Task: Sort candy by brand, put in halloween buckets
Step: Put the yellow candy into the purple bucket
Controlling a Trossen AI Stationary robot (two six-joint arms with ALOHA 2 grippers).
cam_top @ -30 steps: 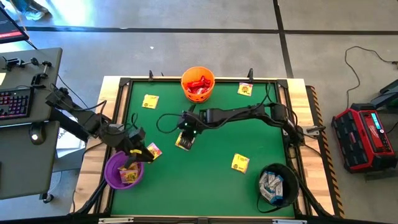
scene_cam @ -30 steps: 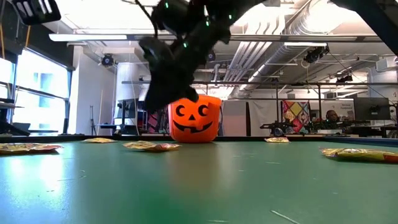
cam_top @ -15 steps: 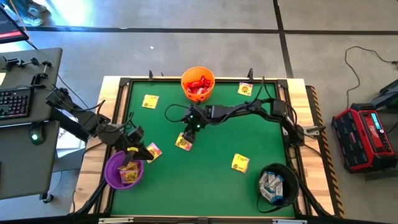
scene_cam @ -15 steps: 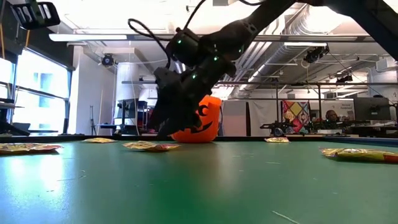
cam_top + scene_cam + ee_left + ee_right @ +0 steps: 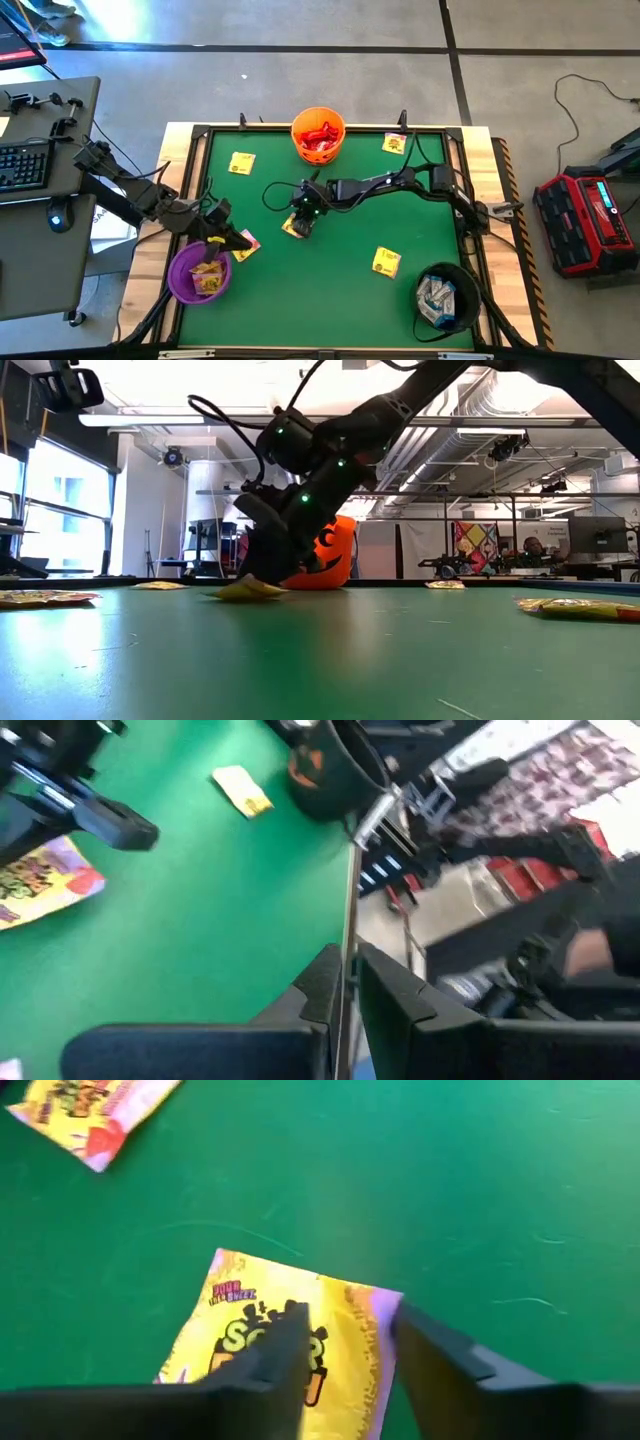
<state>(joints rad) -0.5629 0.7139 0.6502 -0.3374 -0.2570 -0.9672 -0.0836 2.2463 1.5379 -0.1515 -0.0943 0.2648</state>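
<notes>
Three buckets (image 5: 318,134); five loose yellow packets (image 5: 385,261). Left jaws together, right jaws straddling packet (image 5: 285,1342).

A green table surface (image 5: 330,280) is framed by a pale wooden border. At the far edge an orange bucket (image 5: 318,135) with a black pumpkin face is seen, filled with red packets (image 5: 320,141). A purple bucket (image 5: 197,275) sits at the near left corner, a black bucket (image 5: 446,296) at the near right — white-blue packets (image 5: 436,298) inside. Yellow packets (image 5: 386,262) with pink-purple edges are scattered.
</notes>
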